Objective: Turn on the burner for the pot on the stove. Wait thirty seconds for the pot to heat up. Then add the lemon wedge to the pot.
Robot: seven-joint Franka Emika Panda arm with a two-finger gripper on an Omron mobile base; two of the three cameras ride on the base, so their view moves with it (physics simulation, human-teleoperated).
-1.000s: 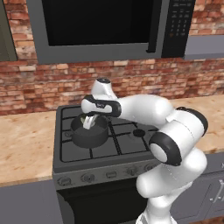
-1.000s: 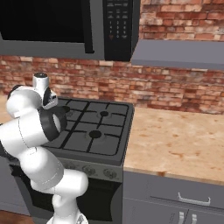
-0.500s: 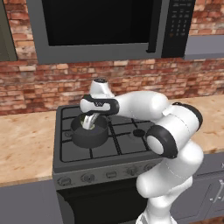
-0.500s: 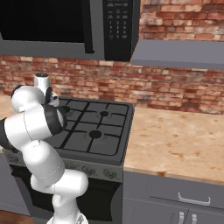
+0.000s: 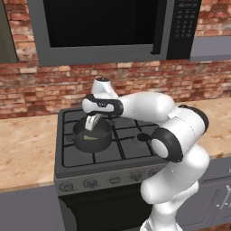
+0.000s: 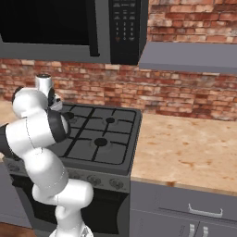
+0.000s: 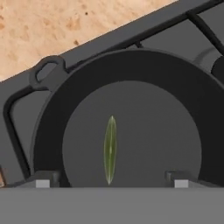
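**Lemon wedge lies in the pot, tool open above it**

The pot [image 5: 92,136] sits on the near left burner of the stove [image 5: 115,155], its rim just below the tool [image 5: 91,124]. The arm reaches in from the right, with the tool pointing down over the pot's opening. In the hand view the two fingertips [image 7: 43,179] stand wide apart at the bottom edge, one at each side, with nothing between them, so the tool is open and holds nothing.

The lemon wedge [image 7: 110,149] rests on the flat floor of the pot [image 7: 131,140], seen edge-on as a thin pale yellow-green sliver, a little off the middle and clear of the wall. From the left base view it shows as a small light fleck [image 5: 89,138] inside the pot.

The tan worktop [image 5: 27,151] runs to the left of the stove, and more of it [image 6: 190,148] lies to the right. A dark microwave [image 5: 113,27] hangs above the stove against the brick wall [image 5: 40,88].
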